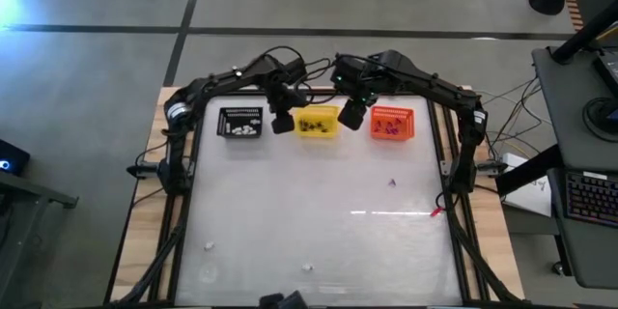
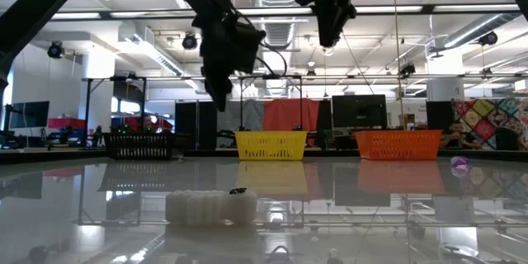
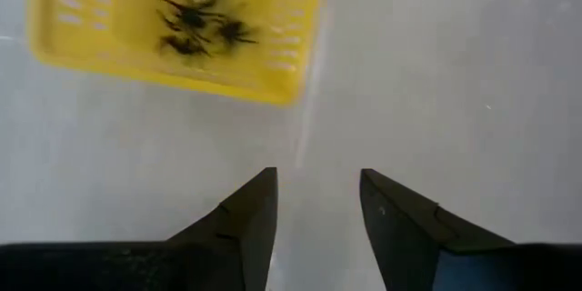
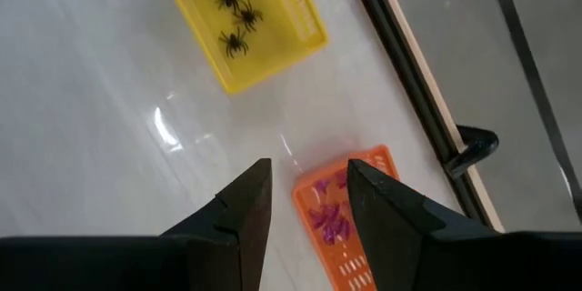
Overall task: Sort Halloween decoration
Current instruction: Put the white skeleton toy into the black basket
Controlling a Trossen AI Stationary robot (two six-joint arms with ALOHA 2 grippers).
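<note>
Three small slatted baskets stand in a row at the table's far side. The black basket (image 1: 240, 123) holds white bits, the yellow basket (image 1: 317, 122) holds black spiders (image 3: 195, 18), and the orange basket (image 1: 391, 124) holds purple bits (image 4: 332, 218). My left gripper (image 3: 318, 209) hangs open between the black and yellow baskets, over bare table, with nothing between its fingers. My right gripper (image 4: 309, 200) is open and empty, higher up, between the yellow and orange baskets. Loose trinkets lie on the table: a purple bit (image 1: 392, 182) and white bits (image 1: 210, 246) (image 1: 307, 267).
In the low view a white piece (image 2: 210, 207) lies near the front with a small dark spot at its top edge. A small red thing (image 1: 436, 212) lies near the right frame rail. Black frame rails (image 1: 454, 154) border the table on both sides.
</note>
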